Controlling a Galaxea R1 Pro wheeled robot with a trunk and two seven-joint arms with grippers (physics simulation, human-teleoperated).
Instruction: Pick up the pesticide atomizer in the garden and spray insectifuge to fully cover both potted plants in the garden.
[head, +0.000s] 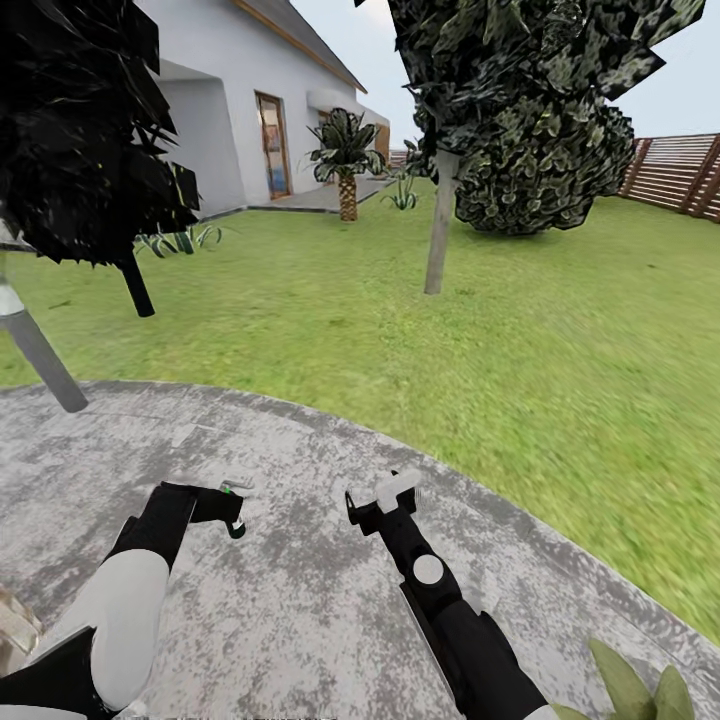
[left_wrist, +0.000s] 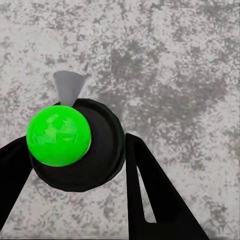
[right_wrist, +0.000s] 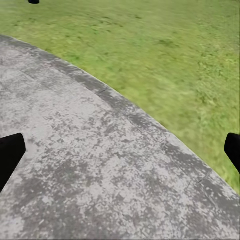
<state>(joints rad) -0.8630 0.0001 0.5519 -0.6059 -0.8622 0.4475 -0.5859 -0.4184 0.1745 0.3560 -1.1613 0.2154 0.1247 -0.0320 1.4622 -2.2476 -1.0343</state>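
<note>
The left tool (head: 232, 508) is clamped on the slim black pesticide atomizer (left_wrist: 75, 150) with its bright green cap and pale trigger, above the round grey stone patio (head: 300, 600). The right tool (head: 385, 497) hangs with fingers spread wide, holding nothing. Beyond lie green lawn (head: 480, 340), a white house (head: 230, 110) and a brown slatted wooden fence (head: 680, 170).
</note>
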